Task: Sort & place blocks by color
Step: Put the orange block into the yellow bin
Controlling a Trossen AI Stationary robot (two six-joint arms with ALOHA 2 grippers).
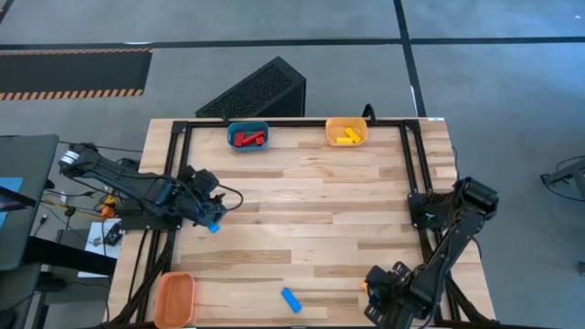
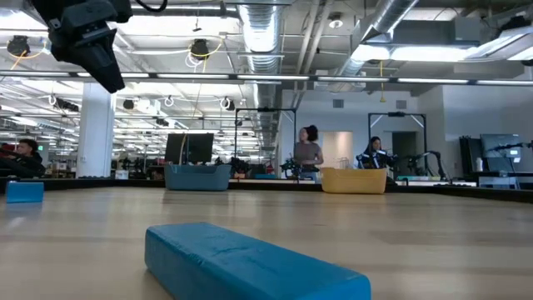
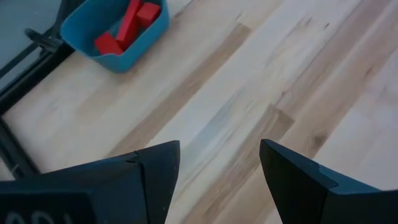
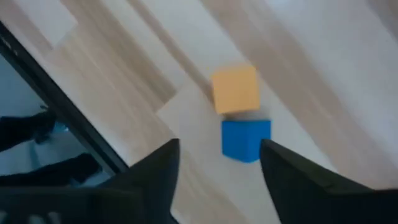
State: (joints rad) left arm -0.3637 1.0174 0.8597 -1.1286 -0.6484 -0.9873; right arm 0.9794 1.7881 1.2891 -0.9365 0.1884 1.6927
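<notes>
Right gripper (image 4: 217,165): fingers spread apart, nothing between them; it hovers at the near right corner of the table (image 1: 311,210), over a blue cube (image 4: 245,138) and an orange cube (image 4: 235,89).
Left gripper (image 3: 217,171): fingers apart and empty, waiting over the left side of the table, with only bare wood between them.
Cube pair: in the right wrist view the blue and orange cubes sit touching or nearly so, blue nearer the fingers.
Blue bar (image 1: 291,299): lies flat on the near edge, between the orange bin (image 1: 174,297) and the right arm.
Small blue block (image 1: 213,226): on the table just under the left arm.
Sorted so far: red blocks (image 1: 247,138) lie in the blue bin (image 1: 248,135) and yellow blocks (image 1: 346,136) in the yellow bin (image 1: 346,132), both at the far edge.
Risk, crowding: closing on one cube may nudge or drag its neighbour, since the two sit so close; a finger landing on the seam could push both away.
Risk, colour mix-up: taking both cubes at once would send one into the wrong bin.
Risk, table edge: the pair lies near the corner frame, so a shove could send a cube off the wood.
Risk, reach: the far bins are well apart from this corner, so a shallow pinch could let a cube slip on the way.
</notes>
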